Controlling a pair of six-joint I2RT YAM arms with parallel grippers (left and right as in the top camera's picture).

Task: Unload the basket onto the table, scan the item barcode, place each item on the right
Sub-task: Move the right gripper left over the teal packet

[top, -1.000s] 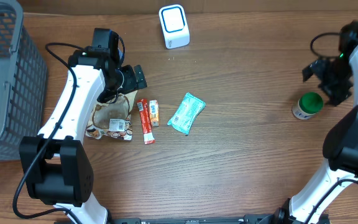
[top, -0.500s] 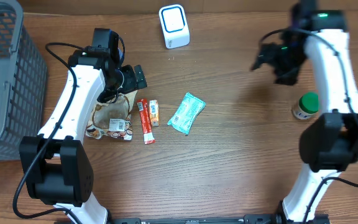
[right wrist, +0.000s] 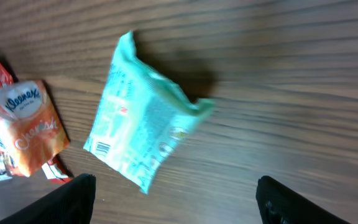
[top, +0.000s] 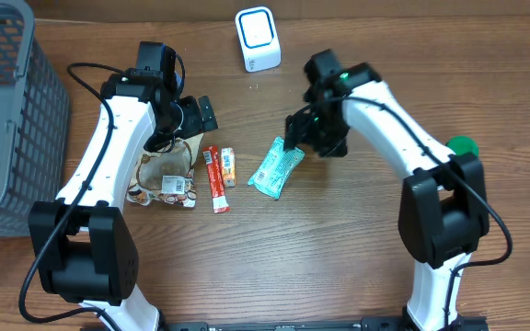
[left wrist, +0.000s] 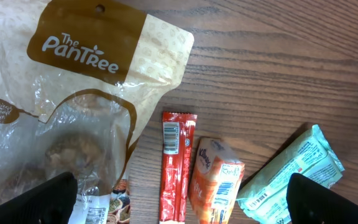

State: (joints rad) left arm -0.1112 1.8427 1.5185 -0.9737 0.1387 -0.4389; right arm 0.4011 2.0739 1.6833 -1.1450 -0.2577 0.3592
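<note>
**Right arm has swung across to the packet; no scan yet**

The right gripper has come over from the jar at the 3 o'clock edge. It now hangs low, just off the 1 o'clock end of the packet. Its fingers are wide apart with nothing between them, and its forearm reaches in from 4 o'clock. The packet lies flat and apparently untouched near the middle of the table, its barcode end toward 7 o'clock. The scanner stands well apart at the 12 o'clock edge. By my reading only the approach is done: gripping, lifting and showing the barcode to the scanner are all left. The left gripper has not shifted; it hovers over the pouch, fingers spread and empty.
</note>
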